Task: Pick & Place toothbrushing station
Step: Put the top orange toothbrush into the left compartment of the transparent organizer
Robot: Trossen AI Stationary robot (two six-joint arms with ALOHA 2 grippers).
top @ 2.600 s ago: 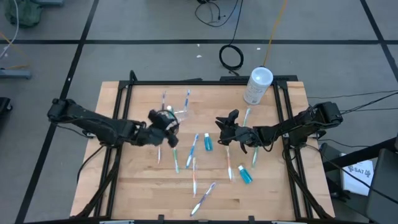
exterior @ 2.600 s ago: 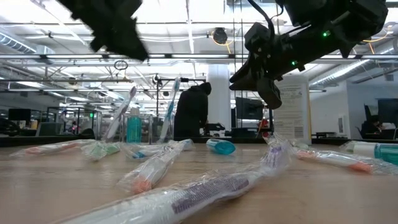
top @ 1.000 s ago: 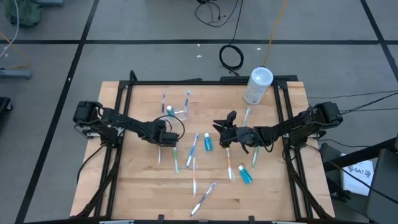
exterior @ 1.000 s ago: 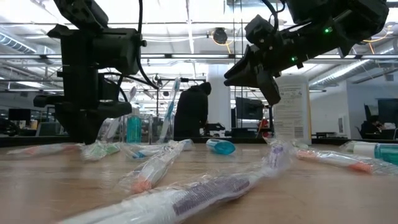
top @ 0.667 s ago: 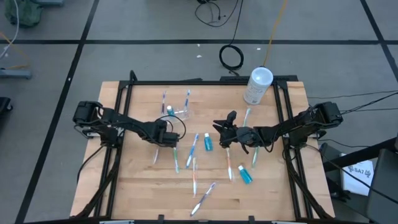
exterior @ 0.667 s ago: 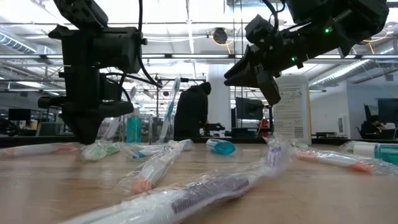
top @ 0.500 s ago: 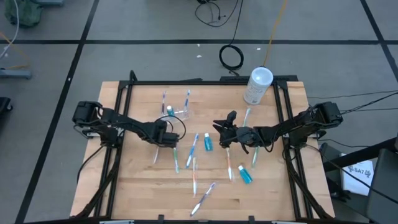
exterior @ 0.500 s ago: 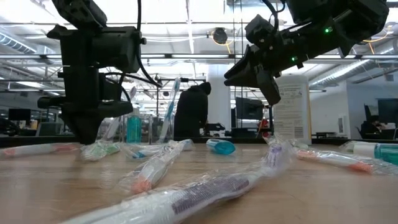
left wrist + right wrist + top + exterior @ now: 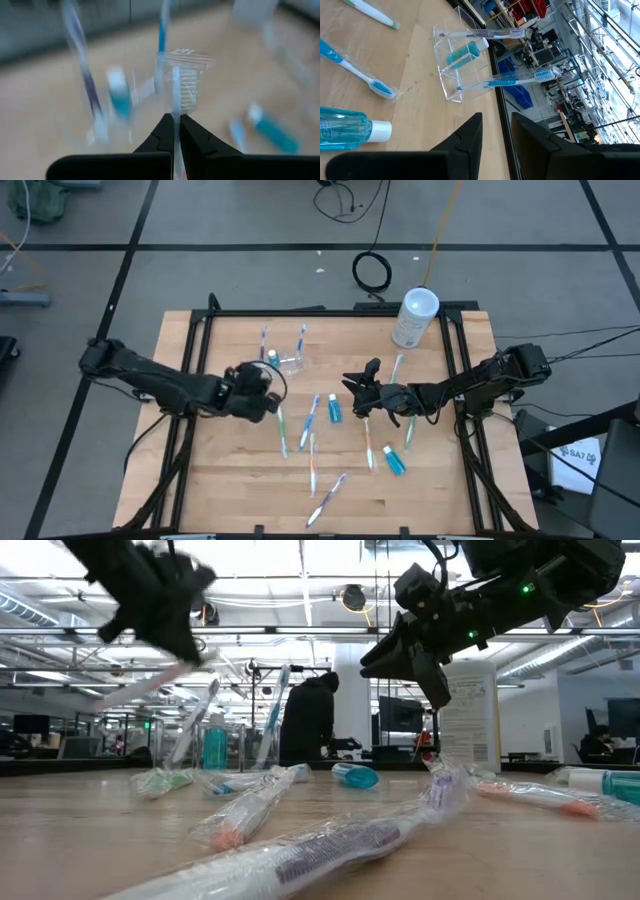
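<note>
Wooden table (image 9: 220, 480), seen from above, strewn with wrapped toothbrushes and small bottles.

Toothbrushing station (image 9: 288, 362): small clear plastic holder at the far left-centre of the table, standing upright. It carries two upright toothbrushes and a small teal tube (image 9: 272, 357). In the right wrist view the same holder (image 9: 462, 65) shows its clear walls, a teal tube and two brushes in separate slots.

Left gripper (image 9: 268, 402): raised above the table, just near of the station and apart from it. Its fingers (image 9: 162, 134) are pressed together on the handle of a wrapped toothbrush (image 9: 176, 92), bristle head pointing away from the wrist. In the low view that brush (image 9: 150, 686) hangs tilted in the air; the picture there is blurred, so the exact grip point is unclear.

Right gripper (image 9: 362, 392): held above the table centre, right of the station, well apart from it. Its fingers (image 9: 465, 137) are spread with a gap between them, holding nothing.

White canister (image 9: 414, 317): far right edge of the table, upright, round lid on.

Blue bottle (image 9: 334, 408): lying at centre, just left of the right gripper. A second blue bottle (image 9: 394, 461) lies nearer, to the right.

Person (image 9: 309, 720): dark-clothed, standing in the room beyond the table.
</note>
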